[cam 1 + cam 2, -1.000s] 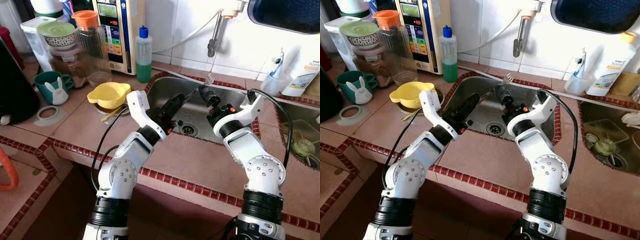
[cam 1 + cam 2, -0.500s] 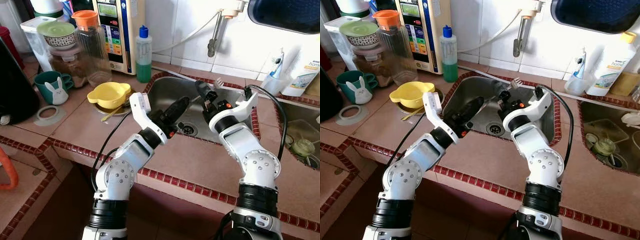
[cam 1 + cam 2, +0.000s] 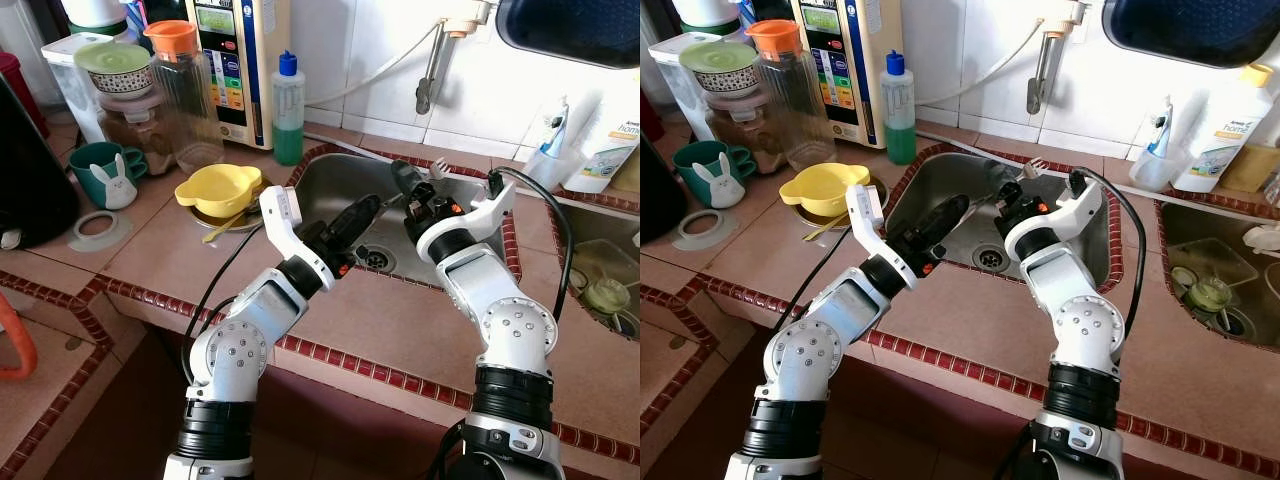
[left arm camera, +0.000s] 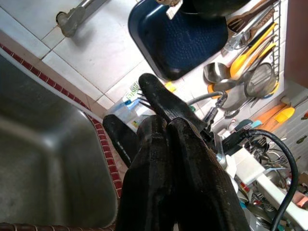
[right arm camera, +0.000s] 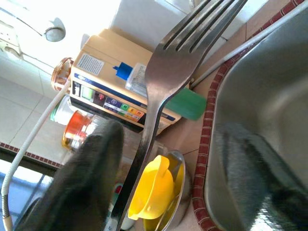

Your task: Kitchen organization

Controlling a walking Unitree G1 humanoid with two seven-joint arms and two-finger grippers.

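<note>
My right claw [image 3: 412, 190] is raised over the steel sink [image 3: 345, 180], open around a metal fork [image 5: 178, 72]; its tines [image 3: 438, 165] stick up toward the back rim. In the right wrist view the fingers stand apart on either side of the fork. My left claw [image 3: 362, 209] hangs over the sink's near left part, fingers [image 4: 168, 159] pressed together with the end of the fork's handle between them. The two claws are near each other but apart. On the tiled bench [image 3: 150, 250] left of the sink I see a yellow bowl [image 3: 218, 188], a green soap bottle [image 3: 287, 110] and a teal rabbit mug [image 3: 105, 172].
</note>
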